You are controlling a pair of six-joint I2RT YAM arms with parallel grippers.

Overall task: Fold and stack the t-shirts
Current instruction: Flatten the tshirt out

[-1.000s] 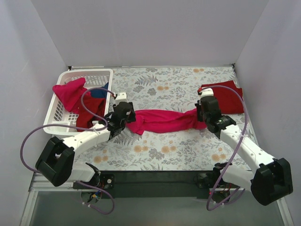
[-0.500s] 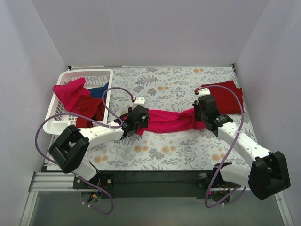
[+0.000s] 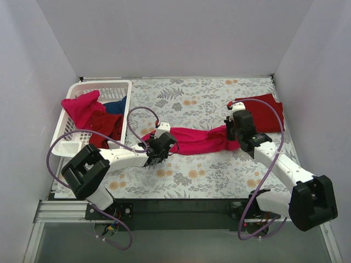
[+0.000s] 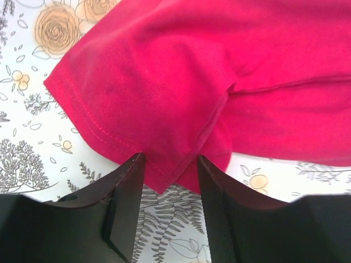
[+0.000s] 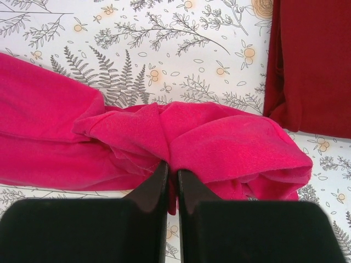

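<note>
A bright pink-red t-shirt (image 3: 198, 140) lies bunched in a long strip across the floral table. My right gripper (image 3: 237, 135) is shut on its right end, a pinched fold showing between the fingers (image 5: 173, 167). My left gripper (image 3: 160, 148) is at the left end, open, and the pointed corner of the shirt's hem (image 4: 164, 181) sits between the fingertips (image 4: 167, 160). A dark maroon-red t-shirt (image 3: 266, 114) lies flat at the right rear. More shirts fill the basket: pink-red (image 3: 82, 107), maroon (image 3: 107, 124) and blue (image 3: 115, 104).
The white lattice basket (image 3: 104, 85) stands at the left rear, beside the left arm. Grey walls close in the table on three sides. The maroon shirt's edge (image 5: 307, 66) lies just right of the pink one.
My left gripper has moved right and nearer along the table. The right gripper has hardly moved and stays shut.
</note>
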